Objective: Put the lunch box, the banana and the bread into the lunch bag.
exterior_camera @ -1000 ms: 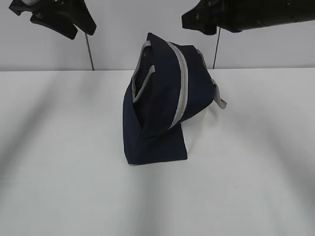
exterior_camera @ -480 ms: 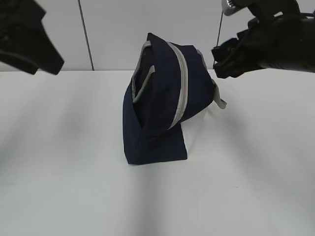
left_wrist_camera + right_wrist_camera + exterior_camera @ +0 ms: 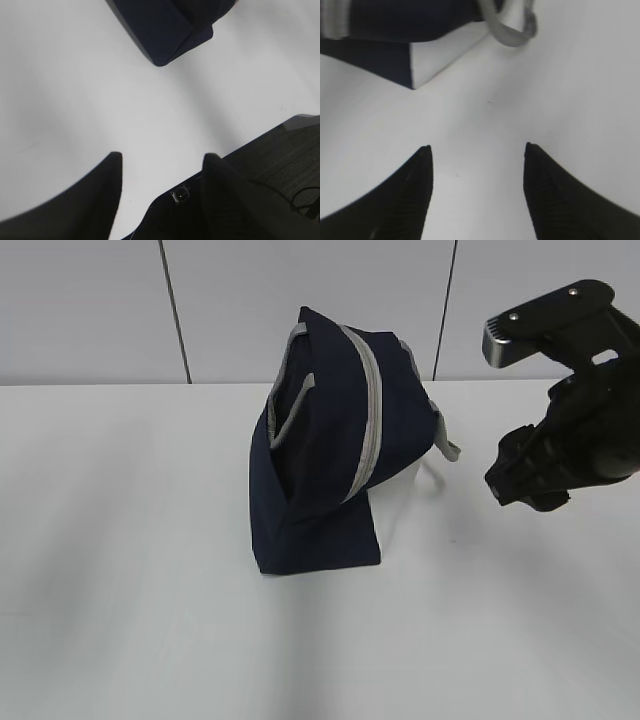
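The navy lunch bag [image 3: 320,460] stands in the middle of the white table, leaning, with its grey zipper [image 3: 372,410] running shut over the top. The lunch box, the banana and the bread are out of view. My right arm [image 3: 570,440] hangs low to the right of the bag. My right gripper [image 3: 477,147] is open over bare table, short of the bag's white side panel [image 3: 440,55] and a grey handle loop [image 3: 512,32]. Over the table my left gripper [image 3: 162,155] is open and empty, with a bag corner [image 3: 165,25] far ahead.
The white table [image 3: 150,590] stretches wide on every side of the bag. A grey wall with vertical seams [image 3: 175,310] stands behind it. The left wrist view shows the table's edge and dark floor [image 3: 285,170] beyond.
My right arm has come down from the top of the view toward the table, right of the bag. The left arm has moved left and out of the exterior view.
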`<state>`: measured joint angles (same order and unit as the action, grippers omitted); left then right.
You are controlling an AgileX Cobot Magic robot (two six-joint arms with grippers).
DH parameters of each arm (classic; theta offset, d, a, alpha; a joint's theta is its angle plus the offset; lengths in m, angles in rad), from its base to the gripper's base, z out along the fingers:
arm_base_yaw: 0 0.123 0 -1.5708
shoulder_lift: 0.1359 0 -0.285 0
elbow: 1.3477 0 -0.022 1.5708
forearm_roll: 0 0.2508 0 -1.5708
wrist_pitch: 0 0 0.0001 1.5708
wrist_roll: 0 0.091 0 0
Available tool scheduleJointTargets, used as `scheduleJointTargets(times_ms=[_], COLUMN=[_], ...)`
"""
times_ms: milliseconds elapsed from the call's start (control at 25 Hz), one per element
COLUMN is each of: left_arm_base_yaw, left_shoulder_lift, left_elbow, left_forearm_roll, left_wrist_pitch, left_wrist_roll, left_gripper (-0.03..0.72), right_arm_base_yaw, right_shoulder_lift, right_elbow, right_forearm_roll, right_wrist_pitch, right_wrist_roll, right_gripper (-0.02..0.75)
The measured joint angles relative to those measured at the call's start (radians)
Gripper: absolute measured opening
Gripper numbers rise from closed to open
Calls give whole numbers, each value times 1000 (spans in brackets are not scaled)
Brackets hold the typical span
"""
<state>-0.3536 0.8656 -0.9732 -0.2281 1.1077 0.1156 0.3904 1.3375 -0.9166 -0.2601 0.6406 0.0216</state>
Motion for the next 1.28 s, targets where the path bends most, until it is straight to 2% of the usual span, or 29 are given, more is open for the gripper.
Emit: scheduleJointTargets(times_ms=[80,200,400,560,880,1120,1280], left_arm_base_yaw=[0,0,0,0,0,0,0], left_shoulder_lift=[-49,-109,-212,-308,-460,-500,-500], left_elbow=[41,115,211,270,395,447,448], left_forearm_roll=[13,18,22,48,79,86,88], left_wrist_pitch=[0,0,-7,-25,-15,-8,-9], left_wrist_roll=[2,2,2,2,2,2,2], left_gripper=[368,368,368,368,368,368,368], right_arm_base_yaw=[4,4,4,4,4,4,4], right_shoulder_lift=[-66,-167,-320,-437,-711,-896,-998], right_elbow=[0,-2,-6,43,269,343,374], right_forearm_roll=[167,321,425,440,440,341,251], right_wrist_pitch=[29,49,75,117,235,439,477], right_wrist_roll=[-153,-262,-293,-293,-217,-102,-52], right_gripper=[427,428,489,512,514,514,514])
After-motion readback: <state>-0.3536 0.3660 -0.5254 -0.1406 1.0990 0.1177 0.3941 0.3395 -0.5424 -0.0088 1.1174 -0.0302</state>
